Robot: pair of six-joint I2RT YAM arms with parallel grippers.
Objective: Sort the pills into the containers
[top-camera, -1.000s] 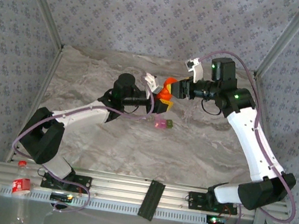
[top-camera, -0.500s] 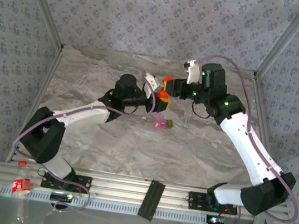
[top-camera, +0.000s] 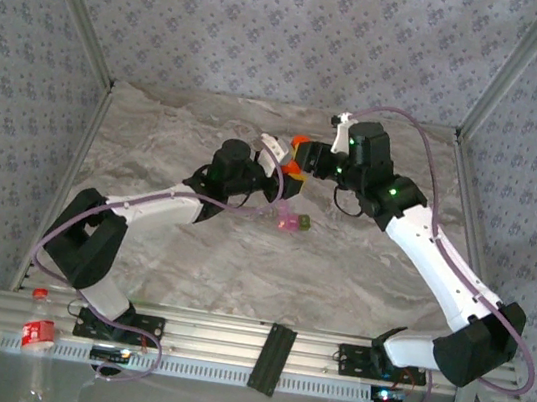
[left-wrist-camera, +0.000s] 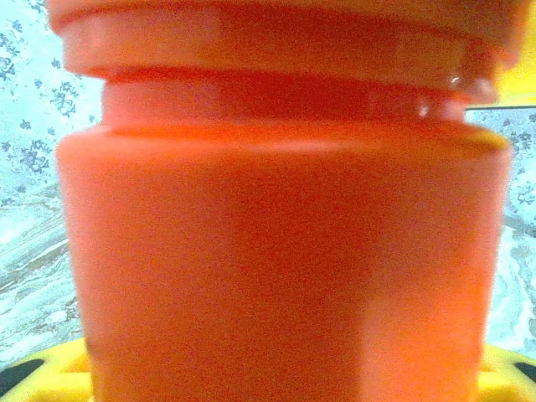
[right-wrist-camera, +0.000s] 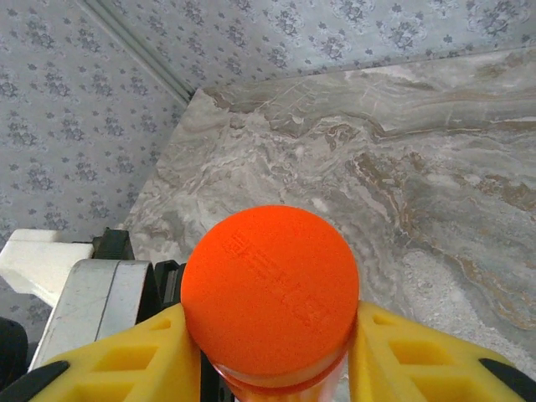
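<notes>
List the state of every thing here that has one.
orange bottle, lifted off the table, cap on.
left gripper, shut on the bottle's body.
right gripper, shut around the cap.
containers, resting on the table, ungripped; lids too small to tell.

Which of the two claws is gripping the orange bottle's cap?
The right gripper: its yellow fingers sit either side of the round cap, seen end-on. The left gripper holds the orange bottle by its body instead.

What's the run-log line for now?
left gripper: shut on bright orange cylindrical bottle | right gripper: shut on round orange cap | joined pink-and-green containers: on marble table
</notes>
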